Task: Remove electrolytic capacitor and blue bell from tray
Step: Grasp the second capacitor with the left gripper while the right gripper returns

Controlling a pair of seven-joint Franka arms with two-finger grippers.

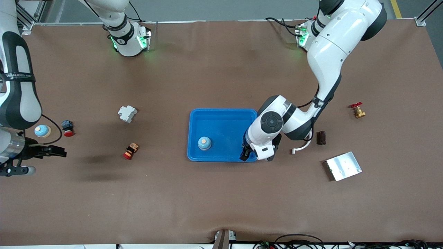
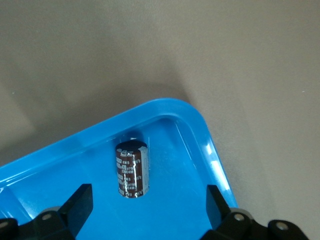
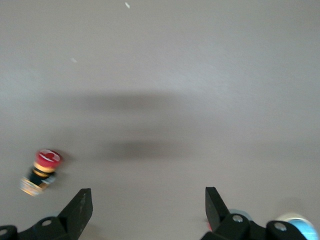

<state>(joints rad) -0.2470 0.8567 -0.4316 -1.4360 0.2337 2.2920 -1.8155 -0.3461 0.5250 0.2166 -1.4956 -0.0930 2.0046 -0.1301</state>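
From the front, the left gripper (image 1: pixel 250 154) hangs over the blue tray's (image 1: pixel 221 114) corner; a bell (image 1: pixel 204 143) sits in the tray, a second bell (image 1: pixel 42 131) by the right gripper (image 1: pixel 52 151).

The left wrist view shows fingers (image 2: pixel 77 205) spread, a capacitor (image 2: pixel 132 169) lying free in the tray.

In the right wrist view fingers (image 3: pixel 78 211) spread over bare table, probably a red pushbutton (image 3: pixel 41 171) nearby.

High front camera facing robots, wrist cameras close, looking down
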